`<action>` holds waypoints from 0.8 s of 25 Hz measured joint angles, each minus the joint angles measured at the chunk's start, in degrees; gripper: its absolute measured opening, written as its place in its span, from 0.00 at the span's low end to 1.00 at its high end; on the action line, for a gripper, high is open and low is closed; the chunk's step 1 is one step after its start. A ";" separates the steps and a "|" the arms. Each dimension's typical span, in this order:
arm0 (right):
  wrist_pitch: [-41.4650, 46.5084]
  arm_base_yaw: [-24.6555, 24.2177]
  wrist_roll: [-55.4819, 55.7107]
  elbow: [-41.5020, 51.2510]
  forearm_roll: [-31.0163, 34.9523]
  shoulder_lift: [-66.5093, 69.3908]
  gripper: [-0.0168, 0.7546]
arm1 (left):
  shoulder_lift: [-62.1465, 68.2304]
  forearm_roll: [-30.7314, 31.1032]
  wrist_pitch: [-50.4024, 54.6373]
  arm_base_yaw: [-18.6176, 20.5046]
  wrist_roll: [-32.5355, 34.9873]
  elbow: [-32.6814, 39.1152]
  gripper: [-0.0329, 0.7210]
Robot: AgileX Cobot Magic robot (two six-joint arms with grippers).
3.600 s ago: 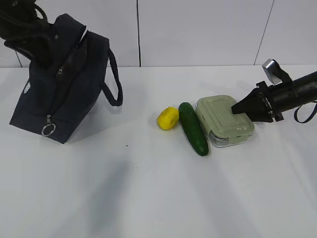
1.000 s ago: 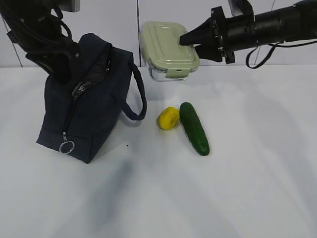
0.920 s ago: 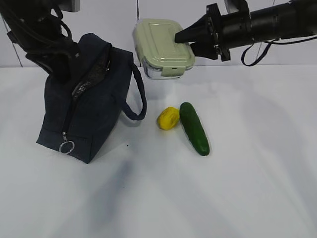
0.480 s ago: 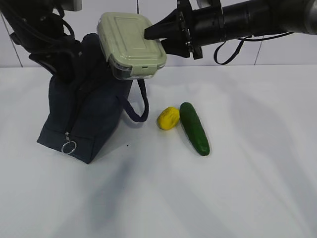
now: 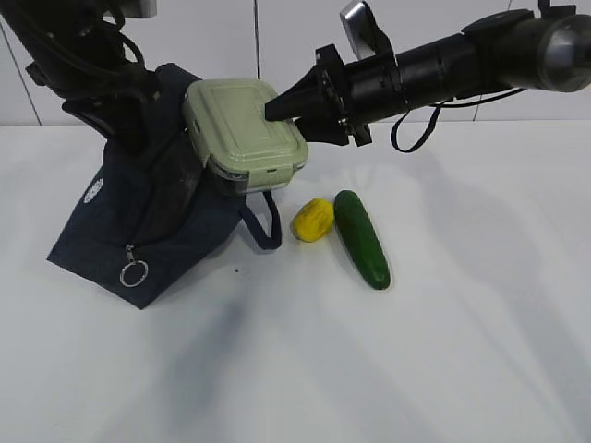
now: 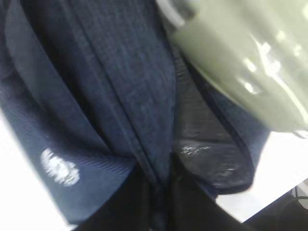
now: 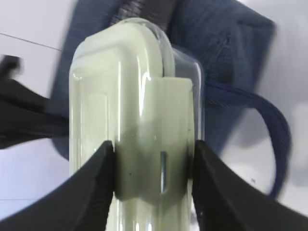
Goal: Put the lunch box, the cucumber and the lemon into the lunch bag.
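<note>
A: Item one: box (image 5: 244, 131). Clamped at the middle of one long side in right pincer (image 5: 277, 109), half-spread on the lid edge (both dark fingers flanking the clip in the wrist view). Carried clear of the tabletop (image 5: 462, 323), tilted, far side dipping toward the bag (image 5: 148, 231).

B: Bearing from pincer?

A: Straight ahead, leftward. Long axis across the arm's line, far side aimed at the bag's top. Leading side over the mouth, touching or nearly so; cannot tell whether inside yet.

B: Item two?

A: Bag. Slumped on the tabletop at left, zipper ring (image 5: 135, 274) hanging low at the near end, logo (image 5: 93, 192) facing the camera. Top gripped from above by left pincer (image 5: 118, 118), nearly shut, apparently pinching fabric beside the opening (wrist view blurred, only dark cloth and a pale lid edge visible).

B: Nearer arm for the opening?

A: Left, already on it. Right closing from the other side with the box.

B: Hinge of the next move?

A: Probably box's long axis against the slit: lengthwise entry likely needed, mouth looking narrow.

B: Items three, four?

A: Lemon (image 5: 313, 220) and cucumber (image 5: 360, 238). Side by side on the tabletop, right of the bag, below the right arm, touching or almost.
</note>
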 joint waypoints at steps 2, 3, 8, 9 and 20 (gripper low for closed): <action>0.00 0.00 0.13 -0.10 -1.39 1.11 0.49 | 0.00 -0.13 -0.19 0.00 0.00 0.00 0.07; 0.00 0.00 0.22 -0.10 -1.83 1.66 0.49 | 0.00 -0.13 -0.13 0.00 0.00 0.00 0.07; -0.22 0.13 0.36 -0.10 -2.90 3.41 0.49 | 0.03 -2.54 -0.60 0.00 0.00 0.00 0.07; -0.22 0.24 0.36 -0.10 -2.65 3.70 0.49 | 0.03 -3.66 -0.60 0.00 0.00 0.00 0.07; -0.66 5.56 -5.27 -0.10 5.65 6.97 0.49 | 0.03 -8.53 -0.05 -0.66 0.80 0.00 0.07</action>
